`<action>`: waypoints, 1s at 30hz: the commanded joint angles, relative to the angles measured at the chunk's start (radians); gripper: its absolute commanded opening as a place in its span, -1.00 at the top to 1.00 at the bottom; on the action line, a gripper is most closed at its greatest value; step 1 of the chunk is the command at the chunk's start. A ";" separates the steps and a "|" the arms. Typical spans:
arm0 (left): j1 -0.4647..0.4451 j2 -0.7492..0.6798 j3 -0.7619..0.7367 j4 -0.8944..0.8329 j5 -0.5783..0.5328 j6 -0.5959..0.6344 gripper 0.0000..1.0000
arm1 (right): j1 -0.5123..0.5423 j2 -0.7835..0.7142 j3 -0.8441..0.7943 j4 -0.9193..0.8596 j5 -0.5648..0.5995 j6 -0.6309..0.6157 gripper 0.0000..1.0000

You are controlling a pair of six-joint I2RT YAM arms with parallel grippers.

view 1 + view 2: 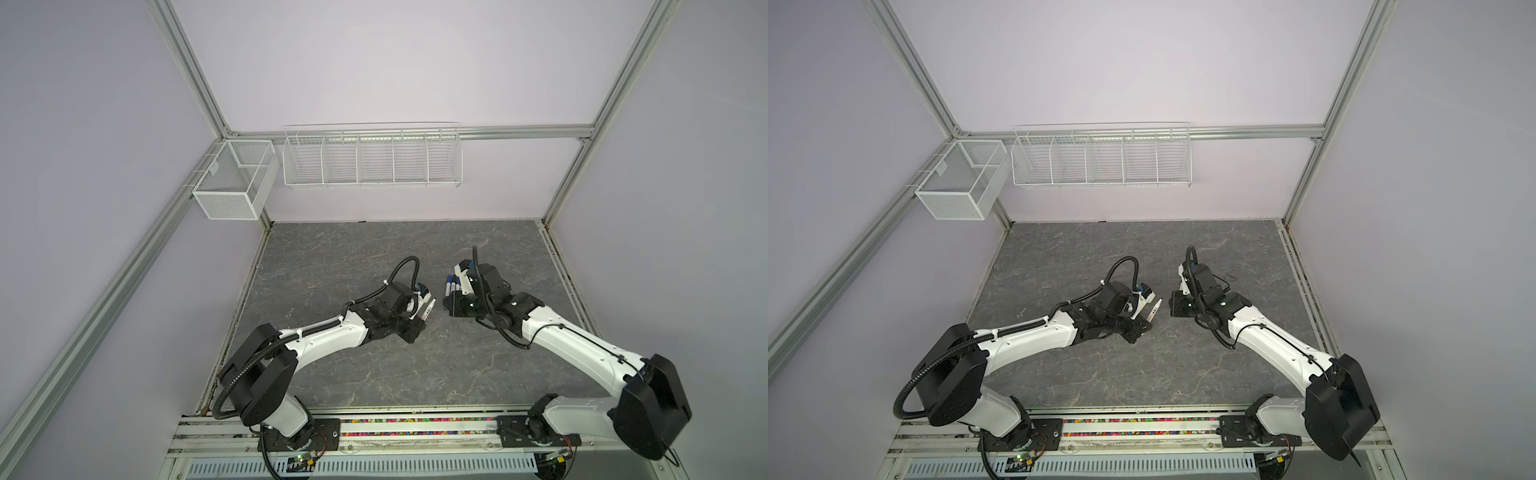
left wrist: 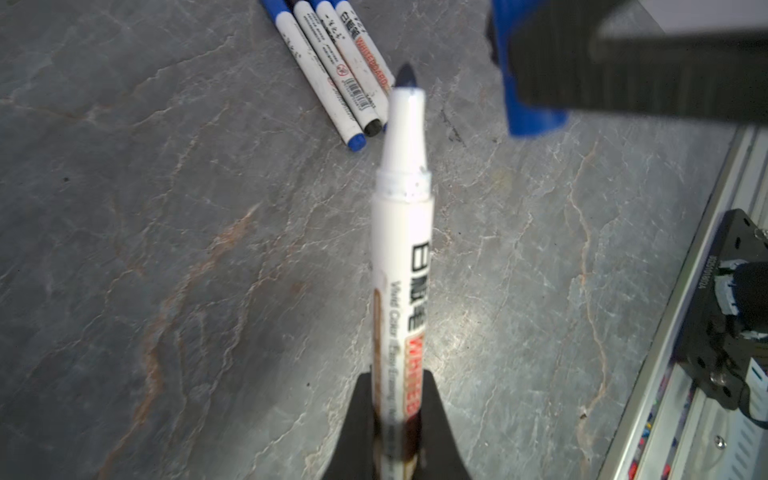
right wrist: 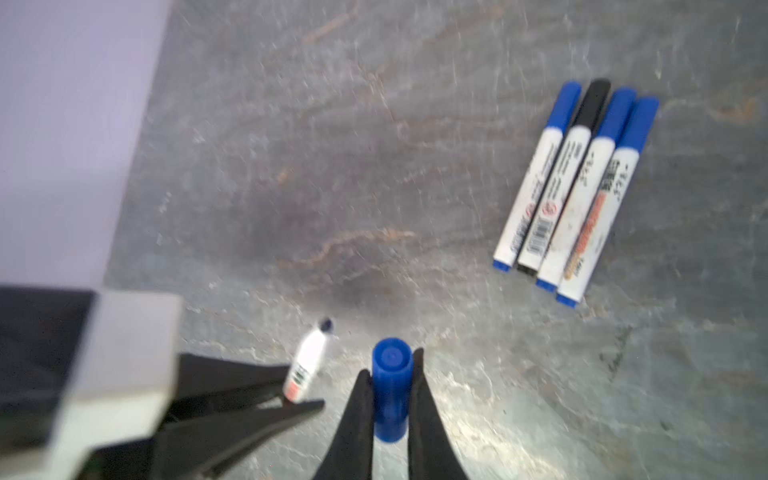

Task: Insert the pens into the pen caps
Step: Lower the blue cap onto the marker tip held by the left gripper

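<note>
Left gripper, top views: the left gripper (image 1: pixel 424 316) (image 1: pixel 1148 319) is clamped tight on the barrel of the uncapped pen (image 1: pixel 430 308) (image 1: pixel 1154 309). It holds the pen clear of the table (image 1: pixel 374 257), with the tip slanting toward the right arm.
Right gripper, top views: the right gripper (image 1: pixel 448 305) (image 1: pixel 1173 307) faces the pen across a small gap near the middle of the table. Its own body hides how the jaws stand from up here.
Capped pens, a top view: the four capped pens (image 1: pixel 454 286) lie side by side on the table just behind the right gripper, partly covered by that arm.
Left gripper, left wrist view: both black fingers (image 2: pixel 361 415) pinch the lower barrel of the uncapped pen (image 2: pixel 401 257). The printed label and the dark tip stand free beyond them.
Blue cap, left wrist view: the blue cap (image 2: pixel 534 112) sits off the pen's line and apart from the tip, under a black finger of the right gripper.
Capped pens, left wrist view: the four capped pens (image 2: pixel 345 75) lie touching one another on the table beyond the pen's tip.
Right gripper, right wrist view: the right gripper (image 3: pixel 390 374) is closed on the blue cap (image 3: pixel 390 390), one finger on each side. The cap's round end stands out past the fingertips.
Uncapped pen, right wrist view: the uncapped pen (image 3: pixel 309 361) is blurred in the left gripper (image 3: pixel 303 390). It is near the cap but not touching it.
Capped pens, right wrist view: the four capped pens (image 3: pixel 573 191) lie in a touching row apart from both grippers. Three wear blue caps and one wears black.
</note>
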 commanded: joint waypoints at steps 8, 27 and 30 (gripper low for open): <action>-0.012 0.002 0.035 -0.027 0.022 0.042 1.00 | -0.014 0.036 -0.009 0.133 -0.025 0.032 0.83; -0.012 0.013 0.042 -0.023 0.007 0.037 1.00 | -0.013 0.061 -0.026 0.108 -0.166 0.009 0.83; -0.012 0.013 0.050 -0.016 0.001 0.033 1.00 | -0.012 0.062 -0.026 0.099 -0.210 0.007 0.83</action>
